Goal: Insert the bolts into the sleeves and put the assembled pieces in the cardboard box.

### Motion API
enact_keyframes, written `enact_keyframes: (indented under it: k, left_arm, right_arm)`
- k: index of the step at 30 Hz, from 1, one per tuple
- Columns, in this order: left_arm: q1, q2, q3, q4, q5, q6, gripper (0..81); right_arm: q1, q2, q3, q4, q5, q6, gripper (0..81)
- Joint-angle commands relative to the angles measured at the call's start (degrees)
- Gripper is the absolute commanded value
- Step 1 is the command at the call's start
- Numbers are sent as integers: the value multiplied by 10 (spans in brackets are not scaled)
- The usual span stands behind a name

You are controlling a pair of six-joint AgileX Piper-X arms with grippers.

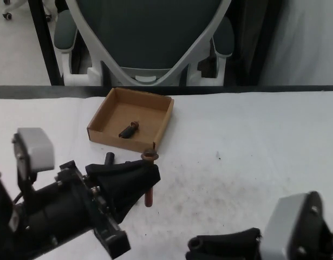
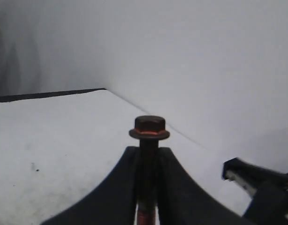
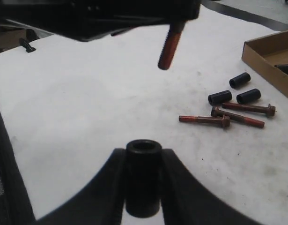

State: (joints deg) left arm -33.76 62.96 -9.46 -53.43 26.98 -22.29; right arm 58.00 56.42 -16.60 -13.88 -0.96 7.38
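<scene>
Bolt (image 2: 149, 127), copper-coloured with a flanged hex head, stands roughly upright over the near left part of the surface. The left gripper (image 1: 147, 176) is closed narrowly on its shank just under the head. The head is on top, and the threaded end hangs free below the fingers, clear of the surface.

Farther back, near the far edge and a little left of centre, sits the open cardboard box (image 1: 164, 123). One assembled piece (image 1: 129, 130) lies on its side inside. Loose bolts (image 3: 204, 120) and loose sleeves (image 3: 220, 97) lie flat on the surface just in front of the box.

Toward the near right corner, the right gripper (image 1: 198, 246) is closed on a short black sleeve (image 3: 144, 178). The sleeve sits between the fingertips, and its open bore appears to face upward.

The next move depends on the gap between the two held parts. The sleeve sits lower than the bolt's tip, to its right and closer to the near edge, and the two are well apart. The bolt's long axis runs up and down, and the sleeve's bore seems to run about the same way. Joining them is therefore likely a matter of bringing the tip directly over the bore and then closing the height between them. A slight lean in either part could make the threads catch on the sleeve's rim.
</scene>
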Motion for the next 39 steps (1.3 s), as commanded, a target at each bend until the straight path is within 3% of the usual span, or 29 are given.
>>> enact_keyframes:
  k: [1,7,22,39]
  left_arm:
    - [0,-7,0,-56,34,-16,8]
    - [0,-7,0,-59,44,-40,8]
    - [0,-8,0,-86,44,-80,8]
    - [-2,-8,0,-104,46,-49,8]
  right_arm:
    - [-11,28,-1,-40,-33,-4,2]
    - [-17,104,-30,-81,-44,-21,2]
    - [-17,128,-45,-112,-25,-214,2]
    - [-17,128,-45,-196,18,-240,2]
